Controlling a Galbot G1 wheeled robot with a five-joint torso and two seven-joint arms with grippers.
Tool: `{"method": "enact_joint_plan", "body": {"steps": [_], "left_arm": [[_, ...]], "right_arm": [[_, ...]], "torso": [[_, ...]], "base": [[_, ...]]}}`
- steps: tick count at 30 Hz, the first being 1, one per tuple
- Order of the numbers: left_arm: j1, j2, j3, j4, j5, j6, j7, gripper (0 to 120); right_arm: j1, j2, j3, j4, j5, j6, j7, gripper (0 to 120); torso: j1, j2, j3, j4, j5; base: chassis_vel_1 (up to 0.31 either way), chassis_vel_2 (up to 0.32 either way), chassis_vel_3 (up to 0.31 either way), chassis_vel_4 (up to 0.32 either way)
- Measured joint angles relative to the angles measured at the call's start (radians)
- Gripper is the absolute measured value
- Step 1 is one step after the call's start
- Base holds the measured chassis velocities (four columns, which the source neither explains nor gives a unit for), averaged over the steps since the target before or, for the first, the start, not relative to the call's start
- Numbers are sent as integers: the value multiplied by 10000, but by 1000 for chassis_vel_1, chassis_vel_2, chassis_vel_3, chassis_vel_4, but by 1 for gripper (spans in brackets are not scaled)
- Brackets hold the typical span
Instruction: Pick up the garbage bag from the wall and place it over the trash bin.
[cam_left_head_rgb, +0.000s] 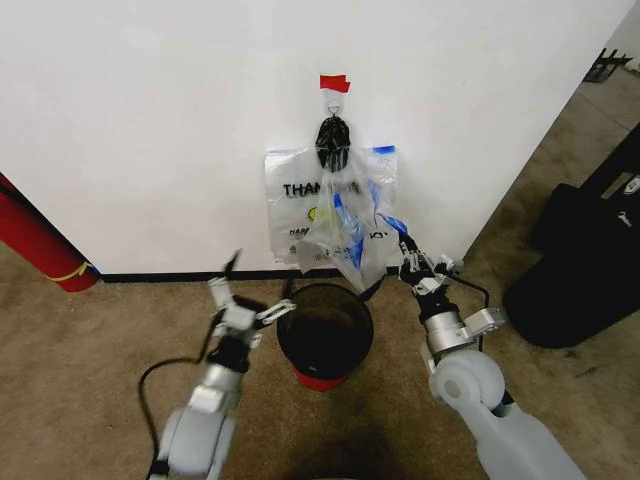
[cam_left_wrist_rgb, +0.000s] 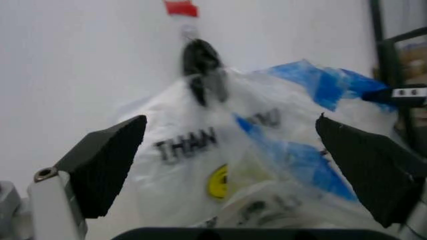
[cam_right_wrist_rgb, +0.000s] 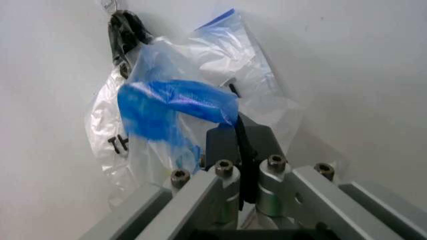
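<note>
The garbage bag (cam_left_wrist_rgb: 267, 165) is seen hanging against the wall (cam_left_wrist_rgb: 80, 60) from a black clip (cam_left_wrist_rgb: 202, 67), with red tape (cam_left_wrist_rgb: 181, 7) just above at 12 o'clock. The left claw (cam_left_wrist_rgb: 230, 165) is held wide open, its pads flanking the bag without touching it.

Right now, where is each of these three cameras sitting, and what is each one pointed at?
Head view: on the robot's head, looking down at the wall, the garbage bag, the trash bin; both arms show.
Left wrist view: on the left arm, facing the bag between the left gripper, jaws open.
Right wrist view: on the right arm, close against the bag; the right gripper is shut on blue plastic.
All share the bag hanging from its black clip.
</note>
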Motion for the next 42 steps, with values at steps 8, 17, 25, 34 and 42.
{"method": "enact_joint_plan", "body": {"steps": [8, 17, 25, 34, 42], "left_arm": [[-2965, 3180, 3288, 275, -4792, 1371, -783, 100], [-5717, 3624, 5630, 1162, -5151, 3296, -2040, 100], [-6692, 3646, 6892, 1815, -3869, 4436, -2479, 97], [-7243, 3352, 7580, 2188, -3110, 5297, -3703, 93], [-7564, 3231, 7839, 2675, -2015, 5729, -4211, 86]], "right_arm": [[40, 389, -38, -188, -18, 114, -85, 0], [23, 642, 81, -312, -713, 200, -222, 0], [-422, 802, 194, -420, -2469, 914, -1117, 0], [-774, 873, 248, -384, -3460, 1330, -1918, 0], [-1001, 934, 275, -368, -3600, 1423, -1962, 0]], "torso": [[0, 1, 0, 0, 3], [1, 0, 0, -1, 3], [1, 0, 0, 1, 1], [0, 0, -1, 1, 3], [0, 0, -1, 1, 3]], "base": [[0, 0, 0, 0], [0, 0, 0, 0], [0, 0, 0, 0], [0, 0, 0, 0], [0, 0, 0, 0]]}}
